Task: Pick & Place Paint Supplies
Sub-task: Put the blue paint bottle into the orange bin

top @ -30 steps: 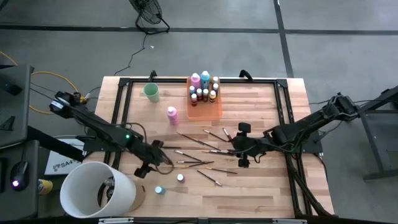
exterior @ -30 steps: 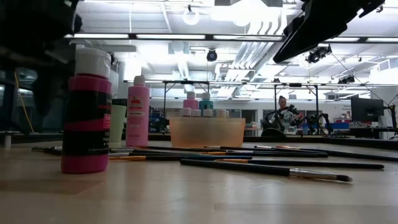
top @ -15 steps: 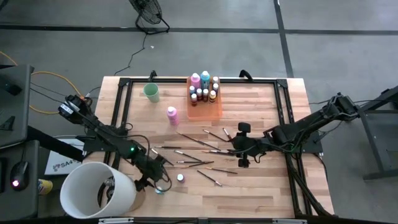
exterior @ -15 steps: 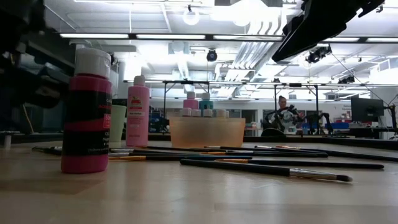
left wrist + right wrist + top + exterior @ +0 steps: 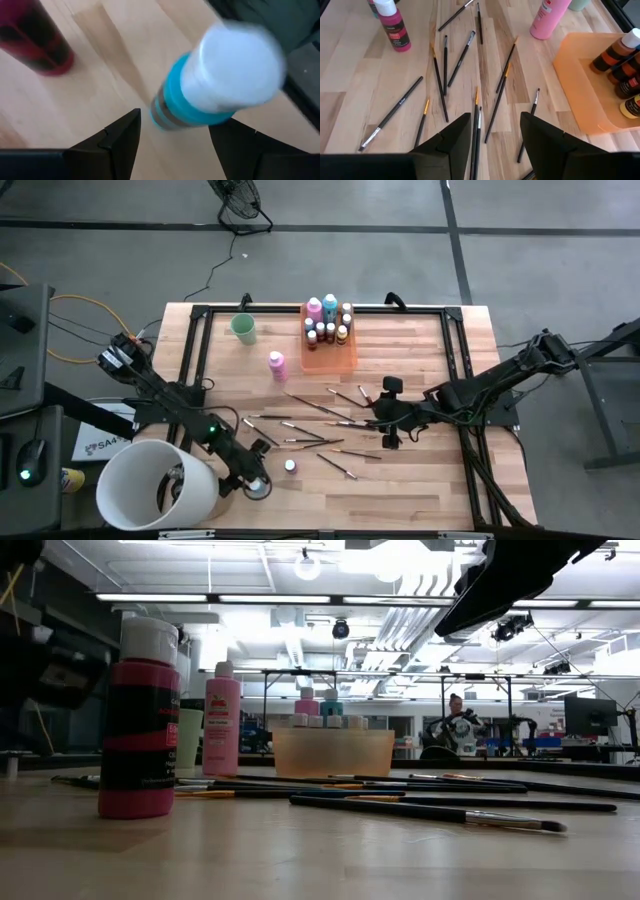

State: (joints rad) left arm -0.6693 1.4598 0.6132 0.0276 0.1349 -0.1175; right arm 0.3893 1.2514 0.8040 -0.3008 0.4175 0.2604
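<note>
A small teal bottle (image 5: pixel 172 107) with a white cap stands upright near the table's near-left corner. My left gripper (image 5: pixel 172 137) (image 5: pixel 256 485) is open, one finger on each side of the bottle with a gap showing. A dark pink white-capped bottle (image 5: pixel 290 466) (image 5: pixel 35 42) stands just right of it. Several thin brushes (image 5: pixel 320 425) (image 5: pixel 470 65) lie scattered flat mid-table. My right gripper (image 5: pixel 495 135) (image 5: pixel 386 412) hovers open above their right end. A pale pink bottle (image 5: pixel 276 365) stands behind the brushes.
An orange tray (image 5: pixel 345 358) at the far middle holds pink, teal and tiny dark bottles. A mint-green cup (image 5: pixel 243 328) stands far left. A large white bucket (image 5: pixel 155 485) sits at the near-left corner beside my left arm. Bare wood lies near right.
My left gripper has moved toward the table's near edge, from beside the left ends of the brushes to the teal bottle, and now stands around it. The right arm and all the supplies have stayed where they were.
</note>
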